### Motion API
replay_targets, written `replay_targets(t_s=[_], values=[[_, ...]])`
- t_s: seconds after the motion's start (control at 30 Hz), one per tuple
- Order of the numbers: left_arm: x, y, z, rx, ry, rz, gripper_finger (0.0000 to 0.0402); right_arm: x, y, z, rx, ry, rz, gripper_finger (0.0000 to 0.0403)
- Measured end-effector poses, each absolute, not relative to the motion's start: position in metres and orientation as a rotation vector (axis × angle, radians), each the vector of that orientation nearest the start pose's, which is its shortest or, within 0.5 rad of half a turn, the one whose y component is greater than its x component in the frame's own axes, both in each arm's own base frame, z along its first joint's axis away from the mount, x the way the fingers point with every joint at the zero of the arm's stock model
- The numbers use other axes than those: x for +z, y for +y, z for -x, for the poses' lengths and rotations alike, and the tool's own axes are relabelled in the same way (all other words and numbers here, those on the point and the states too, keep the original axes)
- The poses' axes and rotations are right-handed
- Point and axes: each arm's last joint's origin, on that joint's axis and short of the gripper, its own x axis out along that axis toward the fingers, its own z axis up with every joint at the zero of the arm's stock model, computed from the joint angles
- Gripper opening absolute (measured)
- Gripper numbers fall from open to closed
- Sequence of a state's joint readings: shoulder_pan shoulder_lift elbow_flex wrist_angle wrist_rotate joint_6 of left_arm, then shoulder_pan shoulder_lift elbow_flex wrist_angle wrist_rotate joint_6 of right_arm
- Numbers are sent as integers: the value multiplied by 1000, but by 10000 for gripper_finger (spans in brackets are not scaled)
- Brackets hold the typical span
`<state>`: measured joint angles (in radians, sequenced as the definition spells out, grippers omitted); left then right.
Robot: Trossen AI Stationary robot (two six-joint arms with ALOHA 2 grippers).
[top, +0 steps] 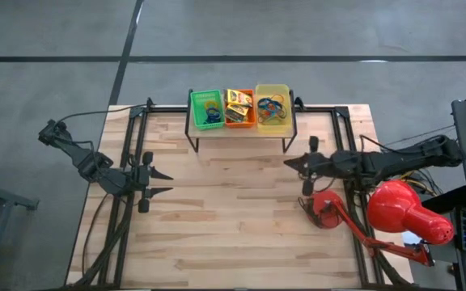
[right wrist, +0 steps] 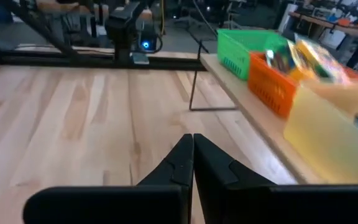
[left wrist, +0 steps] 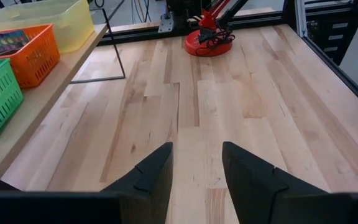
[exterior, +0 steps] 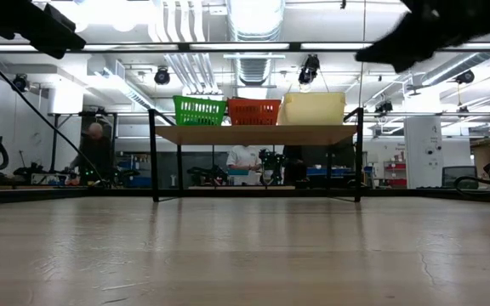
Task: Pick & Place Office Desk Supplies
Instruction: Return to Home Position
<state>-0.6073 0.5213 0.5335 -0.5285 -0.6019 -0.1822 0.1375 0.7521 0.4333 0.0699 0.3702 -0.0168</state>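
Observation:
The office desk supplies lie in three trays on a raised shelf [top: 241,129] at the table's far edge. The green tray [top: 206,109] and the yellow tray [top: 273,109] hold rubber bands, and the orange tray [top: 239,107] holds printed boxes [top: 238,103]. My left gripper [top: 165,183] hovers open over the left part of the table with nothing between its fingers [left wrist: 151,180]. My right gripper [top: 290,162] hovers shut in front of the shelf's right leg and holds nothing [right wrist: 192,155].
A big red desk lamp [top: 403,212] lies at the table's right, its round base [top: 326,210] on the wood near my right arm. The shelf stands on thin black legs [left wrist: 114,43]. Bare wood [top: 233,218] spreads across the middle and near part of the table.

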Motion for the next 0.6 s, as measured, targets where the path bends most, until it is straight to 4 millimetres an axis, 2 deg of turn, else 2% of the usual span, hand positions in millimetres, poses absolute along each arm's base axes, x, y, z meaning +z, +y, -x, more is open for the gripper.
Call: replay_targets(t_s=[0.17,0.33,0.47,0.6], values=[[253,-52,-104,34,422,-114,141,214,9,-144,-268,174,-3,8],[253,-52,-104,33,422,-114,141,179,6,-127,-284,107,-44,8],[253,-52,-104,33,422,-114,141,164,5,-118,-281,43,-35,8],[253,-52,-104,33,422,-114,141,161,4,-111,-285,68,-43,8]])
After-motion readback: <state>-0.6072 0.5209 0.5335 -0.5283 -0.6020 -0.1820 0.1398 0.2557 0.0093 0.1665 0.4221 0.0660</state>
